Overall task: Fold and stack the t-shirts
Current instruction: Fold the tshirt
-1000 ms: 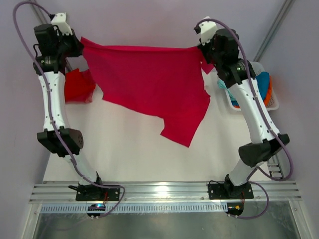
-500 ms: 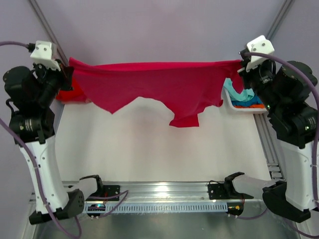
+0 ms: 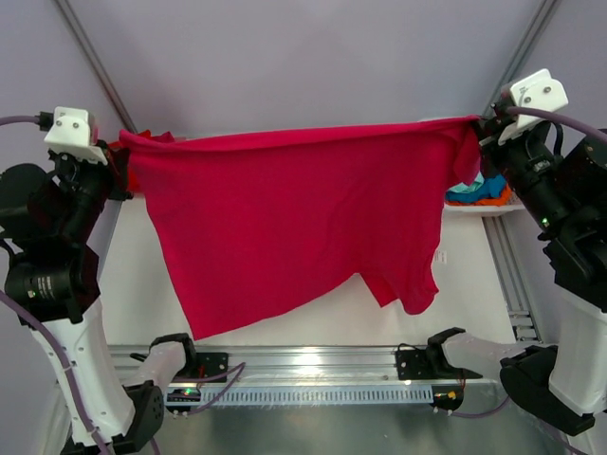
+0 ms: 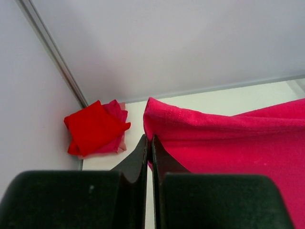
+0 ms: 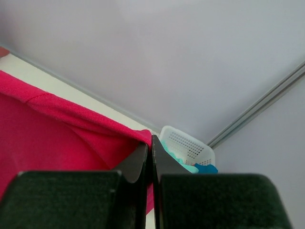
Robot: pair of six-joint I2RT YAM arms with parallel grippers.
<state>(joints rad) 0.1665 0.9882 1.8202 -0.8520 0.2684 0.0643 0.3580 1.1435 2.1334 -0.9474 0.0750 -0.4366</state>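
Observation:
A crimson-pink t-shirt (image 3: 294, 227) hangs stretched in the air between both arms, above the white table (image 3: 285, 332). My left gripper (image 3: 119, 156) is shut on its left top corner; the cloth (image 4: 228, 138) shows at the fingertips in the left wrist view. My right gripper (image 3: 477, 125) is shut on its right top corner, with the cloth (image 5: 71, 129) in the right wrist view. A folded red t-shirt (image 4: 93, 126) lies on a pink one at the table's far left corner.
A white lattice basket (image 5: 188, 145) at the far right holds mint-green, blue and orange shirts (image 3: 474, 190). Purple walls and metal frame posts (image 4: 52, 52) close the back. A metal rail (image 3: 313, 360) runs along the near edge.
Both arms have risen and drawn toward the near side, lifting the crimson-pink shirt off the table. It now hangs full length, its lower edge swinging toward the near edge.

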